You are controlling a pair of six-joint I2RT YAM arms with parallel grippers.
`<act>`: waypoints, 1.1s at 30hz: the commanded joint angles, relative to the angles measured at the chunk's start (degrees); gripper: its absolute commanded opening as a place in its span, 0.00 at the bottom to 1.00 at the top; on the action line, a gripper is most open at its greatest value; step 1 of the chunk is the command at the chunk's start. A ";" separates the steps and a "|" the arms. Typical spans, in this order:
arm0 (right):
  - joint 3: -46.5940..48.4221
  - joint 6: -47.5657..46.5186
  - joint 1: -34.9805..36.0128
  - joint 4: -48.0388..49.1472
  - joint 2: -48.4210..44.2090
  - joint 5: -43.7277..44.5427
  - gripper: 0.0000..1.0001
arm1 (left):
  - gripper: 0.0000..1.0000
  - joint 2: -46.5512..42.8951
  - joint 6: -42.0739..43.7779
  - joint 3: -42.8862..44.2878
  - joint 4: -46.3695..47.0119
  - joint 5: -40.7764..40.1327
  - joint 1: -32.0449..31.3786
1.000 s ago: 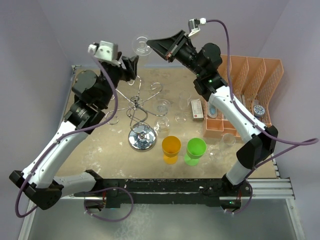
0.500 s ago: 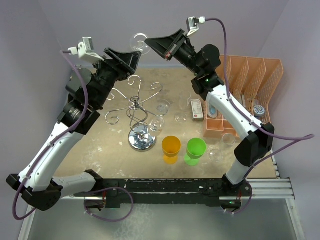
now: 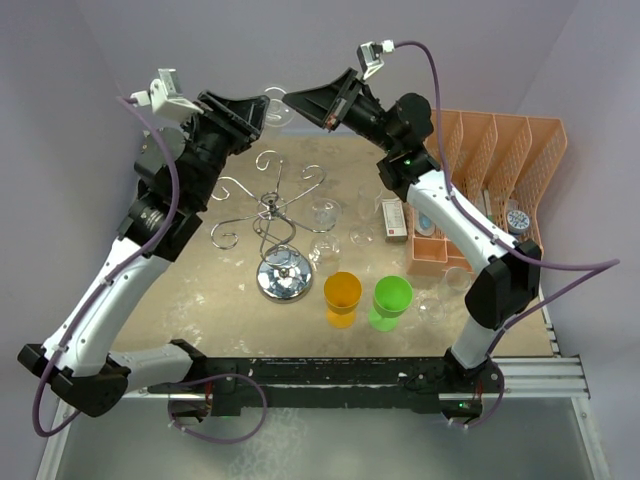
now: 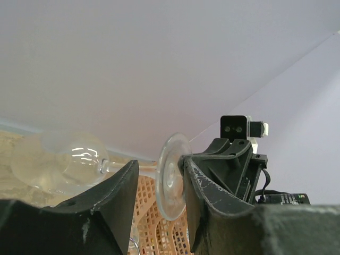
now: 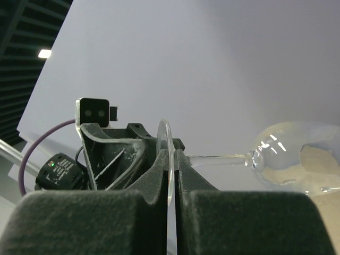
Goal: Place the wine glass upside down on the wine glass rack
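A clear wine glass (image 3: 279,106) hangs upside down, high above the back of the table. My right gripper (image 3: 297,101) is shut on its round foot (image 5: 166,142), pinching the disc edge-on, and the bowl (image 5: 293,154) points down. From the opposite side my left gripper (image 3: 263,110) faces it. Its jaws stand apart around the foot (image 4: 171,178) and stem, with a gap showing on the left side. The bowl (image 4: 57,163) lies beyond the left finger. The chrome wine glass rack (image 3: 276,214) stands below on its mirrored disc base (image 3: 283,276).
An orange cup (image 3: 342,297) and a green cup (image 3: 392,299) stand in front of the rack. Several clear glasses (image 3: 325,213) and a small box (image 3: 394,220) lie to its right. An orange mesh organiser (image 3: 505,158) fills the back right corner.
My left arm has risen and swung towards the glass, and its jaws have narrowed around the foot. The right gripper has carried the glass slightly left and down.
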 commanded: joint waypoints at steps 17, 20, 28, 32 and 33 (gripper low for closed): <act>1.98 2.73 0.24 9.31 -0.28 -4.63 0.02 | 0.00 -4.19 -2.38 -3.60 4.49 6.68 1.03; 2.41 0.40 0.24 6.52 -0.79 -3.88 0.30 | 0.00 -4.78 -0.83 -3.62 4.11 4.20 1.07; -1.87 -6.50 -2.70 -4.03 -6.46 2.14 0.59 | 0.00 -5.15 3.61 -2.22 0.65 -4.71 1.33; -7.23 -6.84 -5.34 -4.18 -10.12 4.14 0.59 | 0.00 -5.49 3.66 -3.18 -1.45 -9.42 1.80; -8.63 -6.99 -5.64 -4.09 -11.18 4.44 0.59 | 0.00 -5.51 3.22 -3.52 -2.03 -9.88 1.90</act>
